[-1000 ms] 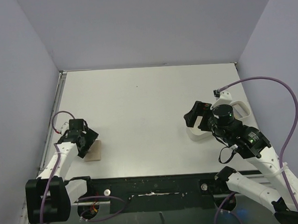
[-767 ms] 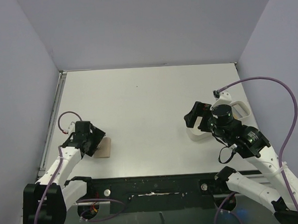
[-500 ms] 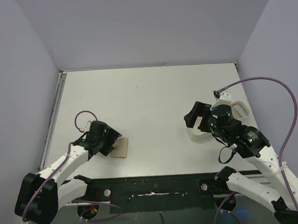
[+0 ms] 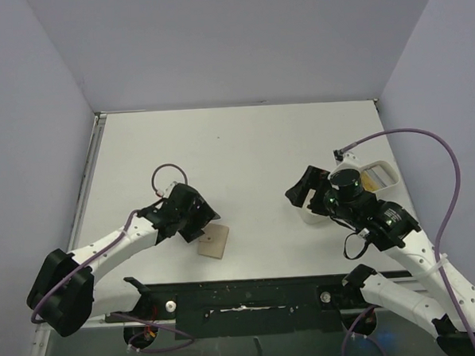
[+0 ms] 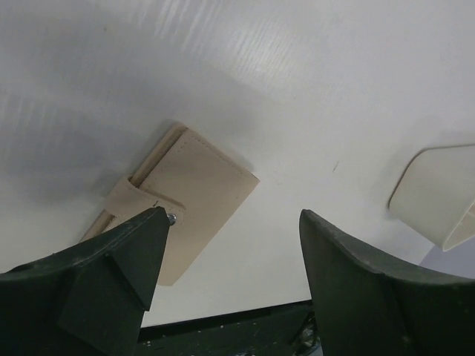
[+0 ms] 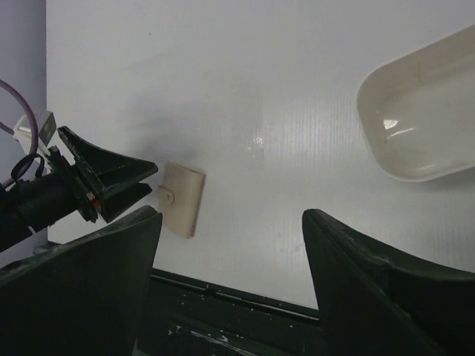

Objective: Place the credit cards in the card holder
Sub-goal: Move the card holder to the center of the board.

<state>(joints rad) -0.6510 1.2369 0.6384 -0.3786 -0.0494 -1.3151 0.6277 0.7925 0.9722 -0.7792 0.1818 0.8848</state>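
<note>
The card holder (image 4: 215,243) is a closed tan wallet with a snap stud, lying flat near the table's front edge. My left gripper (image 4: 201,220) is open, just left of and behind it. In the left wrist view the wallet (image 5: 194,194) lies against my left finger (image 5: 126,259), and the gripper (image 5: 231,216) holds nothing. My right gripper (image 4: 300,192) is open and empty, hovering at the left end of the white tray (image 4: 383,170). The right wrist view shows its gripper (image 6: 231,216) above bare table, with the wallet (image 6: 184,199) far left. A yellow credit card is in view in the tray.
The white oblong tray also shows in the right wrist view (image 6: 415,159) and in the left wrist view (image 5: 434,194). The white table (image 4: 244,154) is walled at the back and both sides. A black rail (image 4: 243,293) runs along the front edge.
My left gripper has swept right along the front of the table, and the wallet has moved right with it. My right gripper has shifted slightly left, uncovering more of the tray.
</note>
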